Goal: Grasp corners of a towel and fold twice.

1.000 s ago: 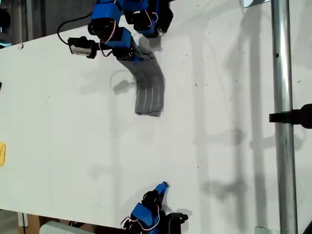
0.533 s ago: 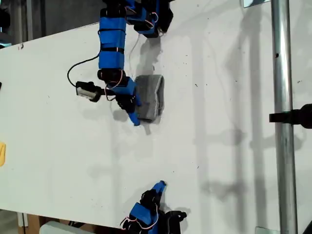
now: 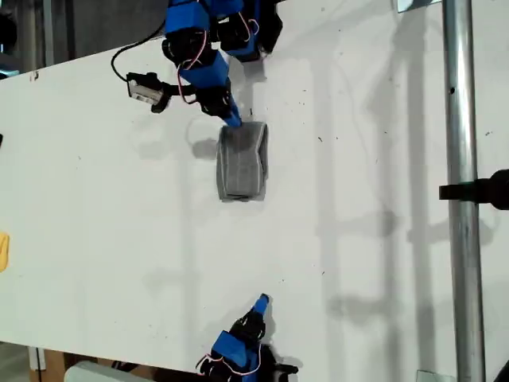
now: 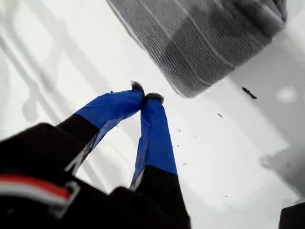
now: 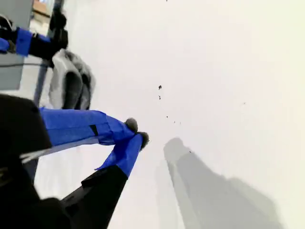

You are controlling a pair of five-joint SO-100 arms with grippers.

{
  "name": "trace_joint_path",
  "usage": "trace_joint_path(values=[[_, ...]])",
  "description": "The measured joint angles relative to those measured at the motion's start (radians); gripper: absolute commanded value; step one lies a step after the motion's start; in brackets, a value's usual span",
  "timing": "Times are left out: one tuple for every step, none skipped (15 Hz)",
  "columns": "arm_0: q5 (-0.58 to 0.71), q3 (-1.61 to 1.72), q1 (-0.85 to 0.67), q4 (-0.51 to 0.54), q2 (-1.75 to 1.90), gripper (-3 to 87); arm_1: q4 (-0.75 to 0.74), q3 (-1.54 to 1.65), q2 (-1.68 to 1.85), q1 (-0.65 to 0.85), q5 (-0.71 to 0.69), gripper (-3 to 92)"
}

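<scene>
The grey striped towel (image 3: 242, 161) lies folded into a small thick rectangle on the white table (image 3: 119, 239), in the upper middle of the exterior view. Its corners are tucked into the fold and cannot be told apart. My first gripper (image 3: 233, 119) hovers just beyond the towel's far edge, shut and holding nothing. In the first wrist view its fingertips (image 4: 137, 88) meet a little short of the towel (image 4: 209, 43). My second gripper (image 3: 262, 302) rests shut and empty near the exterior view's bottom edge, far from the towel (image 5: 71, 86); it (image 5: 136, 132) points over bare table.
A metal pole (image 3: 460, 159) with a black clamp (image 3: 477, 191) runs down the exterior view's right. A yellow object (image 3: 3, 251) sits at the exterior view's left edge. A cable (image 3: 131, 52) loops from the first arm.
The first gripper carried the towel's end over into a fold, let go, then drew back to the towel's far edge. The towel is now shorter and thicker. The second arm barely moved.
</scene>
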Motion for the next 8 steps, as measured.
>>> trace_joint_path(values=[[0.020,0.000,-0.008,0.000,0.002,-2.3,-0.014,0.155,0.146,-0.049,0.048,-0.3],[0.029,0.000,-0.011,0.000,0.002,-2.3,-0.014,0.321,0.330,-0.094,0.115,-0.3],[0.034,0.000,-0.009,0.000,0.002,-2.3,0.008,0.476,0.546,-0.143,0.183,-0.3],[0.034,0.000,-0.008,0.000,0.002,-2.3,0.078,0.565,0.756,-0.176,0.233,-0.3],[0.034,0.000,-0.008,0.000,0.002,-2.3,0.107,0.595,0.822,-0.183,0.270,4.7],[0.034,0.000,-0.008,0.000,0.002,-2.3,0.115,0.606,0.830,-0.198,0.288,6.3],[0.034,0.000,-0.008,0.000,0.002,-2.3,0.120,0.611,0.862,-0.184,0.290,6.3],[0.034,0.000,-0.008,0.000,0.002,-2.3,0.126,0.611,0.861,-0.144,0.262,6.3]])
